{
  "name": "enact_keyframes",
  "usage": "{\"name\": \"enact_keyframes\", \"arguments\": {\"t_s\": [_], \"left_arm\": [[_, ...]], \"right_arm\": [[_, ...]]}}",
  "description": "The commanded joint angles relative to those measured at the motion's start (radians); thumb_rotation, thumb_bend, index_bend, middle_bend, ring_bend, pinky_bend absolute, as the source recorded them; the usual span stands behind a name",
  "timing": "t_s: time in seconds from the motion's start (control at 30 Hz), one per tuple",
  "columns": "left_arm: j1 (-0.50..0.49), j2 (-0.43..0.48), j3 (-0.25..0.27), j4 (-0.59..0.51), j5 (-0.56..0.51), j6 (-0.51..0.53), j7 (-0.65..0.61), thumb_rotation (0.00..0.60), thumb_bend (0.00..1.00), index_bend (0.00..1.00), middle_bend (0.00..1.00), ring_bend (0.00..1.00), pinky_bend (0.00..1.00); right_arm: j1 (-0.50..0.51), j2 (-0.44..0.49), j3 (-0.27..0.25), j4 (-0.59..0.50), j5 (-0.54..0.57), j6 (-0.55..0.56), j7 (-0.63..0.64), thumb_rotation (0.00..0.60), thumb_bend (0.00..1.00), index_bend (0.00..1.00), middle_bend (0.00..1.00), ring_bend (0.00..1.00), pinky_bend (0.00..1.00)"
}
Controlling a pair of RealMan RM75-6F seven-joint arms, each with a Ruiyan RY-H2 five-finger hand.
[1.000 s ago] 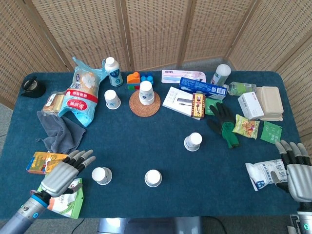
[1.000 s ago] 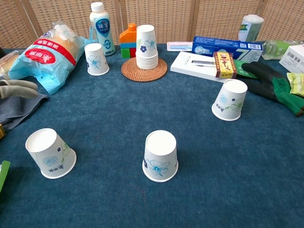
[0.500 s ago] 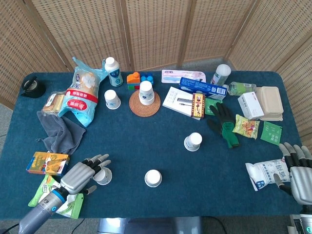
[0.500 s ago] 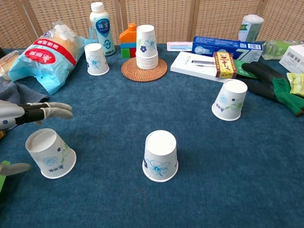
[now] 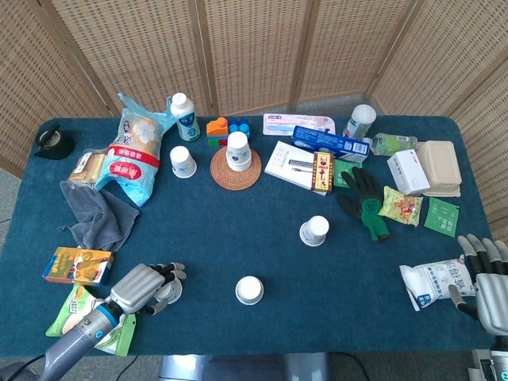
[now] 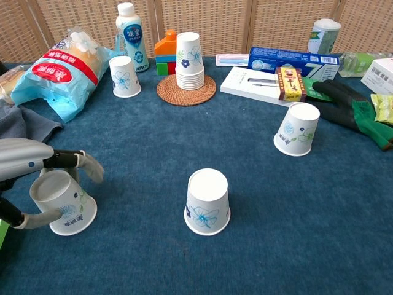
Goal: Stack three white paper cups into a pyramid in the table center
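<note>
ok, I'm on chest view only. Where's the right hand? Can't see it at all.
Observer: Head view shows the right hand at the near right table edge, fingers spread, holding nothing, next to a white packet.
Operator: And the left? I only get a few fingers round the cup.
Observer: From above, the whole left hand sits over the near-left cup, coming in from its left and hiding most of it.
Operator: Anything under that arm?
Observer: A green packet lies under the forearm, with an orange box just beyond it.
</note>
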Motion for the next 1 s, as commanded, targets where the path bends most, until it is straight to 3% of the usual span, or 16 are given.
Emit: {"name": "enact_keyframes", "arguments": {"t_s": [0.03, 0.3, 0.6, 1.0], "left_arm": [[-0.009, -0.006, -0.004, -0.003, -0.003, 0.001, 0.009, 0.6, 0.47, 0.29, 0.25, 0.36, 0.56], [-0.017, 0.003, -0.023, -0.01, -0.028, 0.031, 0.018, 0.6, 0.48, 0.33, 0.28, 0.4, 0.59], [-0.063, 0.021, -0.093, 0.006, -0.091, 0.029, 0.0, 0.6, 0.48, 0.3, 0.27, 0.38, 0.57], [-0.172, -0.078, -0.162, 0.096, -0.183, -0.064, -0.011, 0.6, 0.48, 0.27, 0.24, 0.34, 0.52]], "right_arm": [[0.002, -0.002, 0.001, 0.001, -0.001, -0.003, 0.0, 0.6, 0.36, 0.0, 0.0, 0.0, 0.0], [0.002, -0.005, 0.002, 0.008, 0.003, -0.008, 0.005, 0.6, 0.36, 0.0, 0.0, 0.0, 0.0], [0.008, -0.007, 0.004, 0.01, 0.002, -0.018, 0.005, 0.6, 0.36, 0.0, 0.0, 0.0, 0.0], [-0.003, -0.003, 0.002, 0.003, 0.002, -0.006, 0.003, 0.6, 0.36, 0.0, 0.0, 0.0, 0.0]]}}
